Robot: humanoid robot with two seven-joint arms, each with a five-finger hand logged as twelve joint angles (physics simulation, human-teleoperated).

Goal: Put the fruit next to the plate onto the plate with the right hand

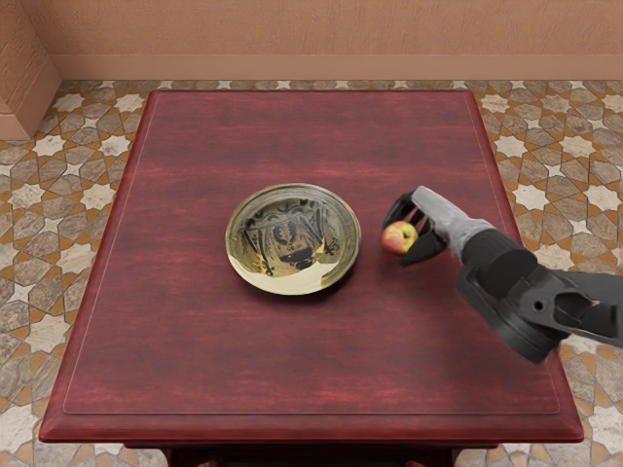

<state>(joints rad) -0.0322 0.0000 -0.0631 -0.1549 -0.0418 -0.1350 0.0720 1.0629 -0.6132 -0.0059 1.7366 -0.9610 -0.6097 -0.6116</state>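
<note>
One red table point(195, 341), one gold plate point(233, 243) at its middle, one apple point(398, 236) just off the plate's right rim. The right hand point(417, 232) has its dark fingers wrapped round that apple, arm reaching in from the right.

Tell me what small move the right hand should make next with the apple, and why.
Probably raise the apple a little. The right hand appears closed around it, yet the fruit is just right of the plate, apart from its raised rim, so it likely needs some height before travelling left over that rim.
</note>
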